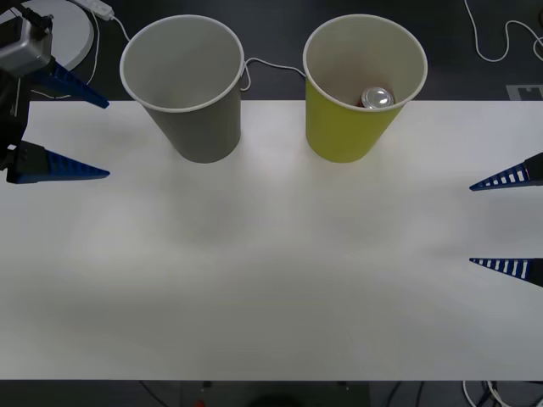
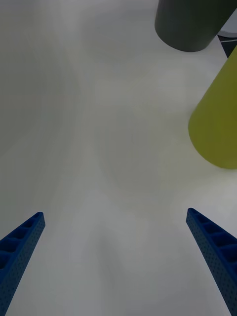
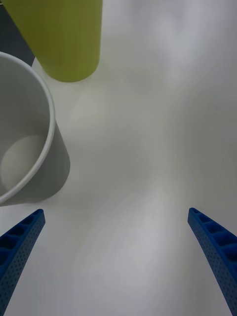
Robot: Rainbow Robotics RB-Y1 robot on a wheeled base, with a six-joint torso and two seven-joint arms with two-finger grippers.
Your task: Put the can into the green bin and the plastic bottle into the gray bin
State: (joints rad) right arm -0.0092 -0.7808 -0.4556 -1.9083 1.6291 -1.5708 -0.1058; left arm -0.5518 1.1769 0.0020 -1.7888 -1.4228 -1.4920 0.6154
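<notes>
Nearest to us is the white table (image 1: 271,288), whose bare top reaches from the front edge up to the two bins. Over its left edge we hold our left gripper (image 1: 106,137) with the two blue ribbed fingers (image 1: 59,165) spread wide apart and nothing between them. Our right gripper (image 1: 472,224) is over the right edge of the table, and its fingers (image 1: 509,178) are also spread wide, with only bare table between them.

Ahead of the left gripper and just to its inner side stands the gray bin (image 1: 193,93), upright, with a white rim and a pale inside. From the left wrist camera we look down into this gray bin (image 3: 29,143) and we see only its pale bottom. Beyond it, farther from the left gripper, stands the green bin (image 3: 61,39).

The green bin (image 1: 361,93) is upright beside the gray bin, near it but not touching, and it is the bin closer to the right gripper. Inside it lies the can (image 1: 377,97); we see its silver top low against the inner wall on the side toward the right gripper. From the right wrist camera the green bin (image 2: 217,123) is ahead of the right gripper and the gray bin (image 2: 190,24) is farther away behind it. The right gripper is well apart from the bins, but the left gripper is close to the gray bin.
</notes>
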